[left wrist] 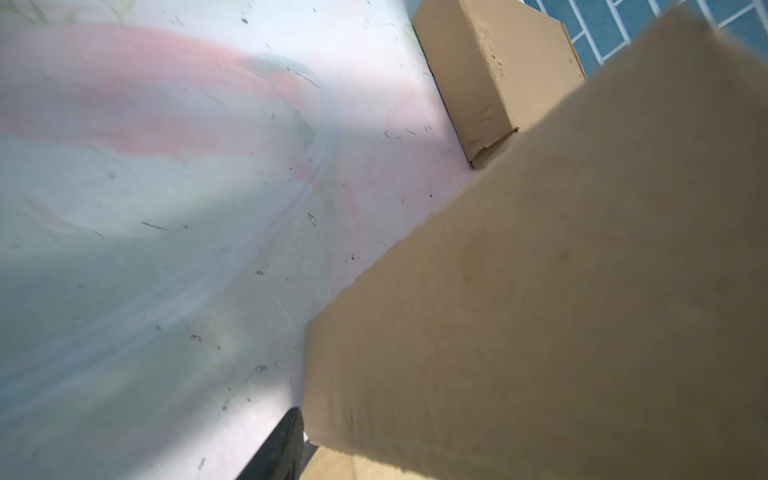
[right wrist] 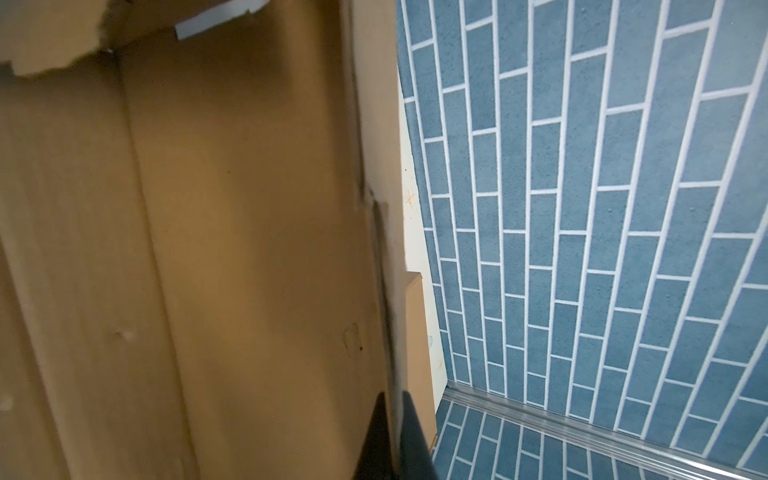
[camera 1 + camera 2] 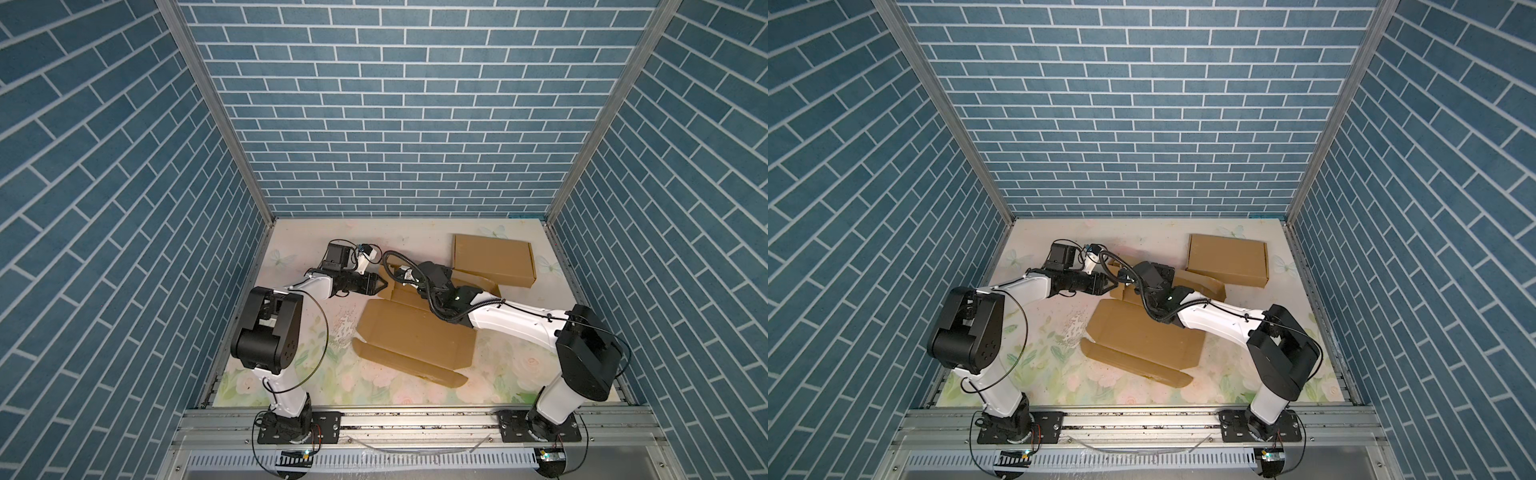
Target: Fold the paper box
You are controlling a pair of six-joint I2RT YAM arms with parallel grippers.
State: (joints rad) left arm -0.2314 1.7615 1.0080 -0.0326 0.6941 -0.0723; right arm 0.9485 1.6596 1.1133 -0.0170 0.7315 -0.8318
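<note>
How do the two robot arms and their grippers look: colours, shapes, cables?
Both the left arm and the right arm have white tapered links between bulky black joint housings, on black base plates. Thin black cables loop along them; the right arm also carries a ribbed black hose. The left gripper and right gripper have black, pointed fingers.

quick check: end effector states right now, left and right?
Left end effector: part open; one finger shows beside a flap of the paper box.
Right end effector: closed on an edge of the paper box.
</note>
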